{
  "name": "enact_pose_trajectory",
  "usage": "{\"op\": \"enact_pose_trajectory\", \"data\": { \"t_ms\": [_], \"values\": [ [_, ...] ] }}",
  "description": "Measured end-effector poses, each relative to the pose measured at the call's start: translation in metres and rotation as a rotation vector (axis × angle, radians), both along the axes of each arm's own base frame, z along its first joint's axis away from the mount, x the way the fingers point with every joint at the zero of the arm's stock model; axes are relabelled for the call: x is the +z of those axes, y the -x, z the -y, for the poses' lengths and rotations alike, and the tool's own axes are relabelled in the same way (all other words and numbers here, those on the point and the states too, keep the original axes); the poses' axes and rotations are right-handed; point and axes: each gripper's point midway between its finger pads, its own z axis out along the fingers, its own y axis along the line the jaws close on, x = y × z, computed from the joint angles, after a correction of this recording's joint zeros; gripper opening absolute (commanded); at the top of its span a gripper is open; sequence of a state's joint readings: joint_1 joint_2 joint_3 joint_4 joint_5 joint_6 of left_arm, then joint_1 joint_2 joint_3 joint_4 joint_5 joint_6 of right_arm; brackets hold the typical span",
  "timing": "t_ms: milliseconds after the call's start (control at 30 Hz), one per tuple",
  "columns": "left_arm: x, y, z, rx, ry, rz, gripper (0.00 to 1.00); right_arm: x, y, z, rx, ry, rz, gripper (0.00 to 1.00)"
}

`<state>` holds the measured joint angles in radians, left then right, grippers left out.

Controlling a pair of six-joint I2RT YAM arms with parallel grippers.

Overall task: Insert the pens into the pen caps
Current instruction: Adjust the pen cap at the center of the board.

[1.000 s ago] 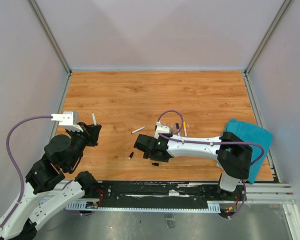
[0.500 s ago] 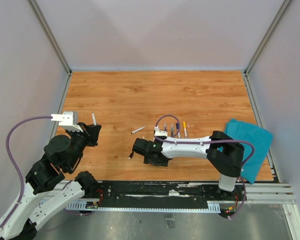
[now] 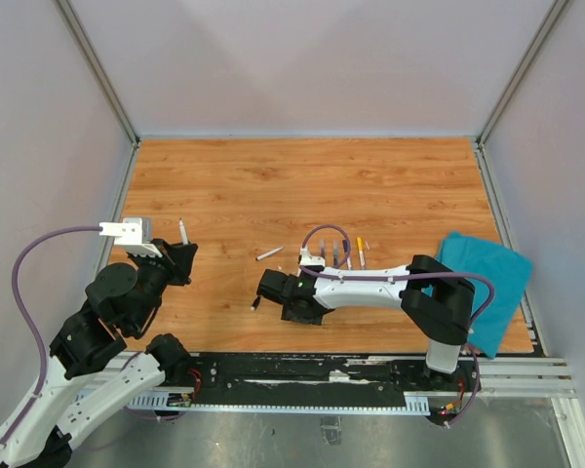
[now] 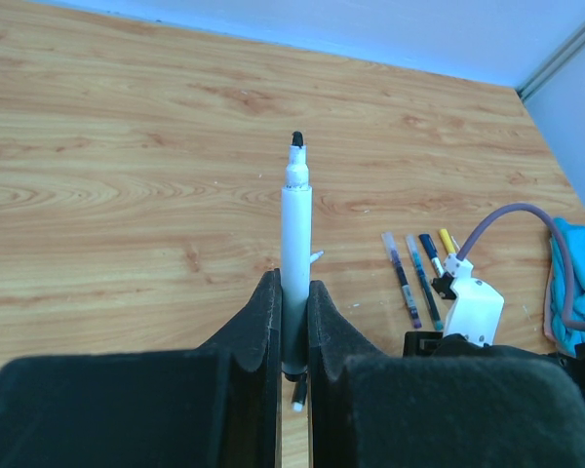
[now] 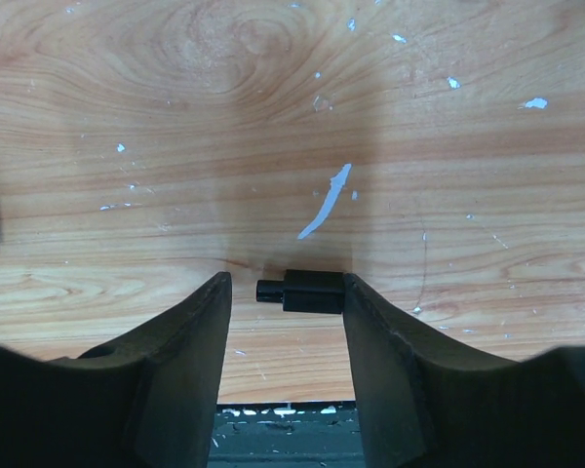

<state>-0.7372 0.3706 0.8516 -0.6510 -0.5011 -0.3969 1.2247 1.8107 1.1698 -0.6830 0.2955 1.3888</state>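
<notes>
We see the left gripper [image 4: 292, 292] closed tight on a white pen [image 4: 295, 219]. The pen stands upright between the jaws with its dark tip pointing up, above the wooden table [image 4: 127, 146]. The right gripper [image 5: 287, 292] is down at the wood near the front edge, with its jaws about half open and gripping nothing. A black pen cap [image 5: 310, 292] lies flat between its fingers [image 5: 175, 361]. The finger at the cap's thick end seems to touch it, but we cannot be sure from this angle; on the other side there is a clear gap. Four more pens [image 4: 400, 280] lie in a row just beyond this gripper. One grey pen [image 3: 269, 253] lies apart from them, and a second small cap [image 3: 255, 303] is nearby.
</notes>
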Motion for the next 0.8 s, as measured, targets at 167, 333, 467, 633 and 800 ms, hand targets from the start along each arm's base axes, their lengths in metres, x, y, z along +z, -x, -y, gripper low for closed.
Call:
{"op": "enact_pose_trajectory", "data": {
  "t_ms": [167,333,467,633,800],
  "values": [
    [0.000,0.000,0.000,0.000,0.000,0.000,0.00,-0.003,0.000,0.001,-0.001,0.007,-0.002,0.38],
    [0.000,0.000,0.000,0.000,0.000,0.000,0.00,-0.004,0.000,0.001,-0.005,0.006,-0.003,0.28],
    [0.000,0.000,0.000,0.000,0.000,0.000,0.00,-0.003,0.000,0.001,-0.006,-0.009,0.003,0.22],
    [0.000,0.000,0.000,0.002,0.000,0.000,0.01,0.000,-0.003,0.009,0.008,-0.020,0.039,0.21],
    [0.000,0.000,-0.001,0.003,0.001,0.002,0.01,0.025,-0.012,0.021,0.065,-0.085,0.156,0.22]
  ]
}}
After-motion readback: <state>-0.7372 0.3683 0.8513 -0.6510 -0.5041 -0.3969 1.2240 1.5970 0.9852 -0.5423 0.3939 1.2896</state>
